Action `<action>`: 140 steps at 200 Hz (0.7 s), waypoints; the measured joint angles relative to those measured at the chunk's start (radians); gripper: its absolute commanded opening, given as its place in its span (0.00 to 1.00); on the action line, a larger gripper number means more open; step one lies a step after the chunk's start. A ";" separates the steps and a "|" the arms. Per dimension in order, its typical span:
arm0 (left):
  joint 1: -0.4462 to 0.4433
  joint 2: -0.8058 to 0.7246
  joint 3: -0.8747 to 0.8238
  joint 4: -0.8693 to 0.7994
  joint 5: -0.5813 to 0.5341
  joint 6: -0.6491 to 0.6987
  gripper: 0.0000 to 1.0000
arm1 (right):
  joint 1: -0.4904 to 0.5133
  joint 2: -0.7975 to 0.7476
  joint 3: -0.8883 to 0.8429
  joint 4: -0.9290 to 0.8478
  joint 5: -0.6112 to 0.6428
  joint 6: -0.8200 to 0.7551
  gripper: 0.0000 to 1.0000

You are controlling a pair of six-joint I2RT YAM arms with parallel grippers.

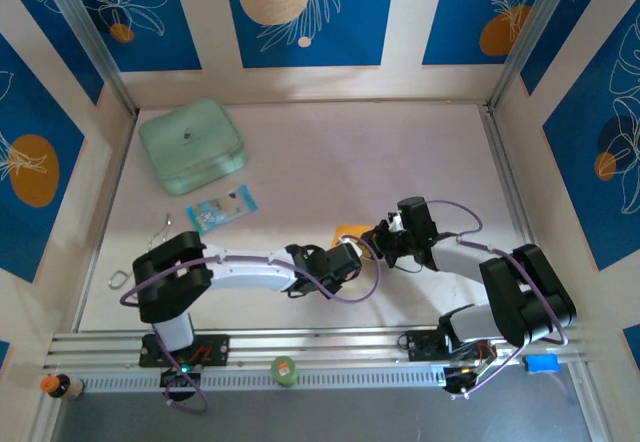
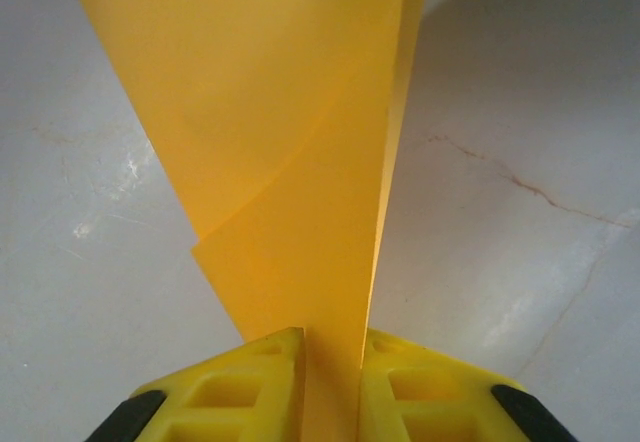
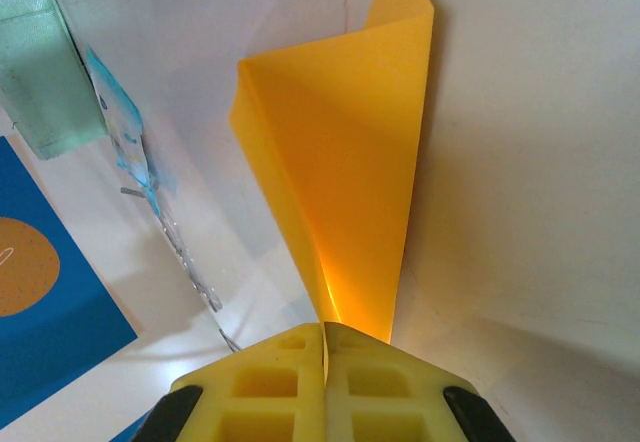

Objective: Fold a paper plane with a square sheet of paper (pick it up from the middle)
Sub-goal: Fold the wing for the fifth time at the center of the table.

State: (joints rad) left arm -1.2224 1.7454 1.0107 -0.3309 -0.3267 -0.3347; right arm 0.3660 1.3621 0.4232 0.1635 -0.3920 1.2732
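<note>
A: What is nearest?
B: From above, a metal rail [image 1: 340, 347] runs along the near edge of the white table [image 1: 400, 152], with both arms [image 1: 250, 270] bolted to it. A small round green object [image 1: 285, 370] sits on the rail between them.

A: Where do the arms go?
B: Both bend inward and meet just in front of the table's middle. The orange-yellow paper [image 1: 349, 230] is held by the right gripper there.

A: How is it held?
B: The left gripper [image 2: 332, 347] has its yellow fingers [image 2: 250, 382] drawn close, a folded band of paper lying in the narrow gap. The right gripper [image 3: 324, 334] has its fingers pressed flush together, nipping a thin edge of the paper.

A: What shape is the paper?
B: From the left wrist it spreads away in overlapping layers, one side standing up like a wall. From the right wrist it curls into a loose fold ending in a pointed corner. Whether it touches the table, I cannot tell.

A: And farther back?
B: A blue-and-white packet [image 1: 222, 209] lies flat, left of the grippers. Behind it, towards the far left corner, sits a mint-green box [image 1: 190, 147], apart from the packet. Blue wall panels [image 1: 360, 32] with white leaves and orange circles stand around the table.
</note>
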 measured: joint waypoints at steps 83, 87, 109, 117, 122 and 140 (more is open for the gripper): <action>0.000 0.016 0.000 0.000 -0.001 -0.005 0.16 | 0.000 0.000 0.000 0.000 0.000 0.000 0.02; 0.000 0.016 0.000 0.000 -0.002 -0.006 0.17 | 0.000 0.000 0.000 0.000 0.000 0.000 0.02; 0.000 0.014 0.000 0.001 -0.004 -0.007 0.22 | 0.000 0.000 -0.001 0.000 0.000 0.000 0.02; 0.000 0.010 -0.002 0.003 -0.004 -0.008 0.23 | 0.000 0.000 -0.003 0.001 0.000 0.000 0.02; 0.000 0.003 -0.005 0.006 -0.004 -0.008 0.23 | 0.000 0.000 -0.004 0.001 0.000 0.000 0.02; 0.000 -0.023 -0.015 0.019 -0.004 -0.008 0.23 | 0.000 0.000 -0.011 0.001 0.000 0.000 0.02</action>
State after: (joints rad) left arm -1.2224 1.7229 0.9955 -0.3122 -0.3309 -0.3424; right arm 0.3660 1.3621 0.4122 0.1642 -0.3920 1.2732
